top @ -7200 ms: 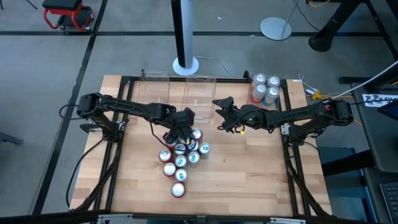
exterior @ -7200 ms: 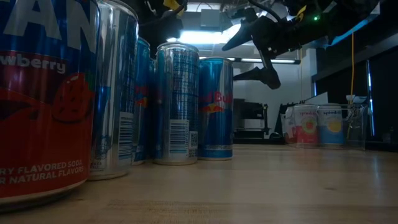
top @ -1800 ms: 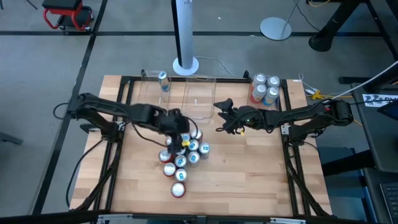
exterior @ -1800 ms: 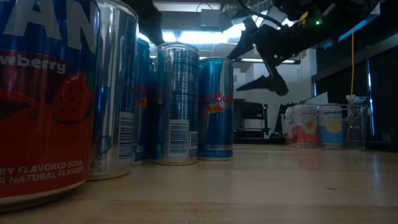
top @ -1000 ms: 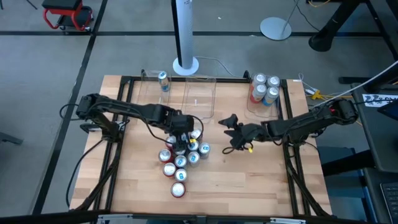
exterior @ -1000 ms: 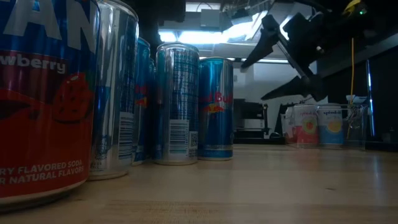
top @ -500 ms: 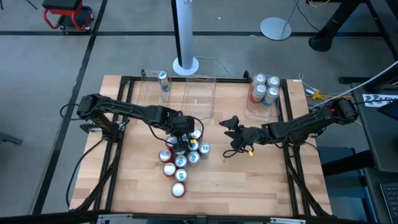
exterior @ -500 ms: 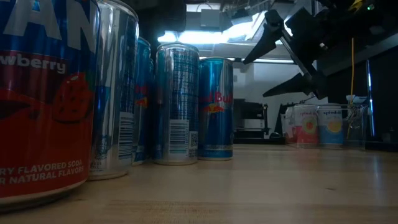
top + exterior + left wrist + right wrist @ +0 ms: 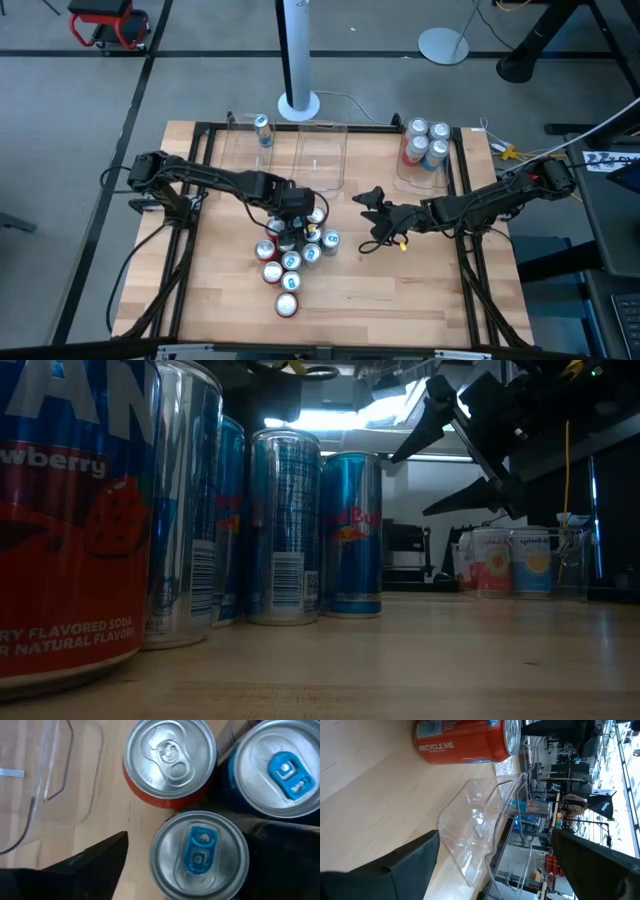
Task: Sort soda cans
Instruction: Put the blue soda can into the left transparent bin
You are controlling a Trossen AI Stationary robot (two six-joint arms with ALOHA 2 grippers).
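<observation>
A cluster of soda cans (image 9: 293,250), red, blue and silver, stands upright mid-table. My left gripper (image 9: 291,220) hangs open over the cluster's far part. In the left wrist view its fingers stand on either side of a silver-topped can with a blue tab (image 9: 200,852), next to a red can (image 9: 170,760) and another blue-tabbed can (image 9: 282,767). My right gripper (image 9: 369,217) is open above the bare wood right of the cluster and touches nothing. It shows high in the low view (image 9: 412,485), and its wrist view faces a red can (image 9: 465,740). My left gripper comes from above, pointing down, astride the blue-tabbed can's top (image 9: 165,850). One finger (image 9: 100,865) stands clear of the can across a strip of bare wood. The other finger's dark shape (image 9: 285,855) overlaps the can's rim, and I cannot tell whether it touches.
Three clear bins stand along the far edge. The left bin (image 9: 240,140) holds one blue can (image 9: 262,127), the middle bin (image 9: 320,160) shows no can, and the right bin (image 9: 447,150) holds several cans (image 9: 425,140). Bare wood lies near and right of the cluster.
In the low view the blue can at the cluster's right end has slid slightly to the right, while its neighbours have stayed put. Both grippers have moved, and the left one's fingers are farther apart than before.
</observation>
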